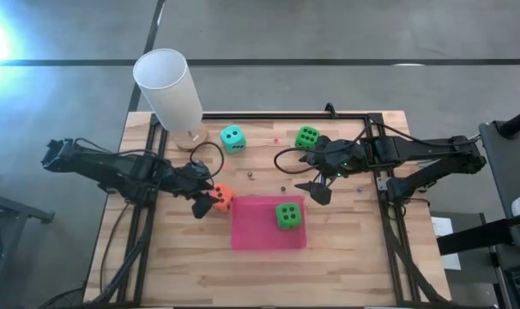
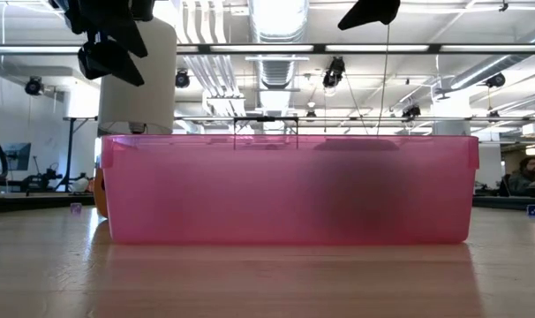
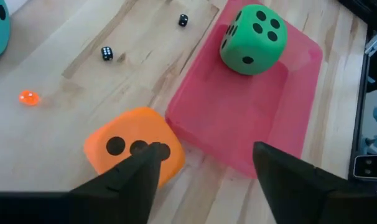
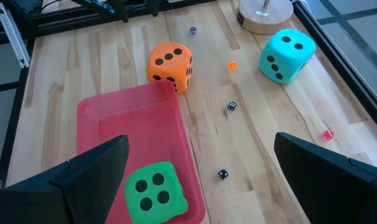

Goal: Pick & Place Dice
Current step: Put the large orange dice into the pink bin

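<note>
The orange die (image 1: pixel 221 199) rests on the table against the far left corner of the pink tray (image 1: pixel 243 240). One green die (image 1: pixel 287 215) lies inside the tray. The teal die (image 1: pixel 233 138) and the other green die (image 1: pixel 308 136) rest on the table near its far edge. My left gripper (image 1: pixel 204 202) is open and raised just left of the orange die (image 3: pixel 129 149). One of its fingertips (image 3: pixel 152 155) shows in front of that die. My right gripper (image 1: pixel 320 190) is open wide above the tray's far right corner, looking down on the green die (image 4: pixel 154 190).
A tall white cylinder (image 1: pixel 170 86) on a round wooden base stands at the far left. Tiny black dice (image 4: pixel 231 106) and small coloured beads (image 3: pixel 28 98) are scattered on the wood between the big dice. Black frame rails (image 1: pixel 380 184) run along the table's sides.
</note>
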`<state>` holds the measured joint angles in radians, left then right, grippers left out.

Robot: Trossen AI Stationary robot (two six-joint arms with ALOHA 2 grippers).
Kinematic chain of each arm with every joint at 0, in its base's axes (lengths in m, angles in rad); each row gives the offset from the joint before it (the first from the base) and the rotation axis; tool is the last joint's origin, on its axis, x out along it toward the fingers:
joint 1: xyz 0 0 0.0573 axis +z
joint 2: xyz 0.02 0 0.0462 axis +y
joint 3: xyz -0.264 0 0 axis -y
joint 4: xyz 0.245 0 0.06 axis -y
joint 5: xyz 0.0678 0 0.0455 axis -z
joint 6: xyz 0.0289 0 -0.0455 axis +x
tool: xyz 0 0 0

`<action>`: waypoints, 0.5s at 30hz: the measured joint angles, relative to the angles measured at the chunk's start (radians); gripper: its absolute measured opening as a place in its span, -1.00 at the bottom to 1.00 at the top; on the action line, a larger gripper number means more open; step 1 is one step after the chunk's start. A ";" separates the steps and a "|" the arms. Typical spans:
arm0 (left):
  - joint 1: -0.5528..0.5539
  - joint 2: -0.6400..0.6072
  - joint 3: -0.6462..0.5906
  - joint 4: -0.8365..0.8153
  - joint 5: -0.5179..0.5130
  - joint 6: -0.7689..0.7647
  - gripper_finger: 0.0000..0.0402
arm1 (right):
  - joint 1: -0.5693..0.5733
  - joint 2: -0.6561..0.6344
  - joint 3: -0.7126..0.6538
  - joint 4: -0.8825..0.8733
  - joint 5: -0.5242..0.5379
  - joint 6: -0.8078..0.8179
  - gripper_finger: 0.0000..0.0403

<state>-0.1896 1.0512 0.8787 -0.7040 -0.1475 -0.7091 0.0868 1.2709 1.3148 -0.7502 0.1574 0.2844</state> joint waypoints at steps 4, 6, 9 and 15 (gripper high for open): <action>0.009 0.000 0.000 0.000 0.001 -0.006 0.44 | 0.000 0.000 0.000 0.000 0.000 0.000 0.99; 0.012 0.000 0.000 0.006 0.001 -0.006 0.48 | 0.000 0.000 0.000 0.000 0.000 0.000 0.99; 0.016 0.000 0.000 0.036 0.001 -0.009 0.53 | 0.000 0.000 0.000 0.000 0.001 0.000 0.99; 0.028 0.000 0.000 0.075 0.026 -0.089 0.59 | 0.000 0.000 0.000 0.000 0.001 0.000 0.99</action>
<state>-0.1613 1.0515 0.8783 -0.6289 -0.1218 -0.7982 0.0868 1.2709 1.3148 -0.7502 0.1588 0.2844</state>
